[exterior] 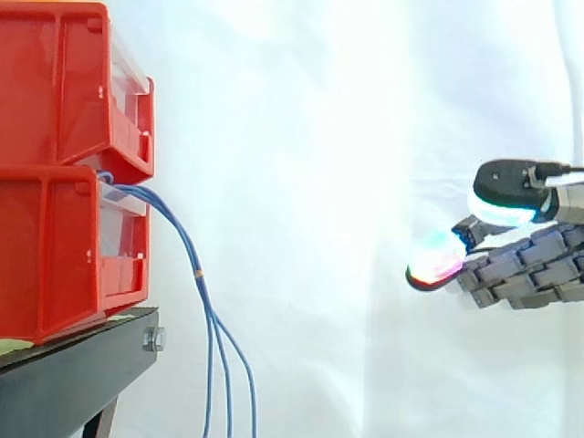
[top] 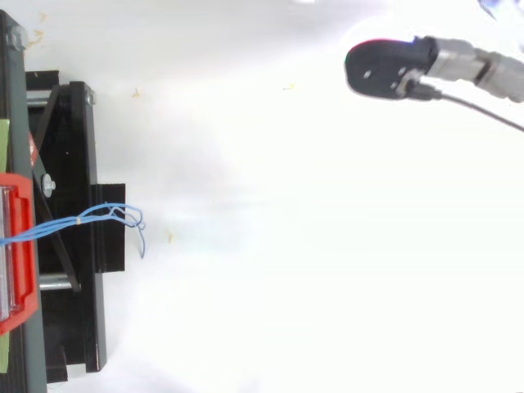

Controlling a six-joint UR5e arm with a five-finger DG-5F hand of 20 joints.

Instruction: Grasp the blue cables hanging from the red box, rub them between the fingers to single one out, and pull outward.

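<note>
Stacked red bins [exterior: 64, 182] on the black stand [exterior: 73, 374], blue cables [exterior: 208, 319] hanging free, hand [exterior: 529, 269] well apart.
Cables leave the lower bin [exterior: 55, 255] at its top front edge, arc outward and drop past the stand's front edge. At the right, level with the lower bin, the hand points toward them with fingers relaxed and nearly straight, glowing fingertips [exterior: 436, 260] leading, nothing in its grasp.

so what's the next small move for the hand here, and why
Probably carry the robot hand straight across toward the thin blue cables hanging from the lower red plastic bin, with thumb and fingers apart. It holds nothing and a wide gap separates it from the strands, so no grasp is possible yet.
</note>
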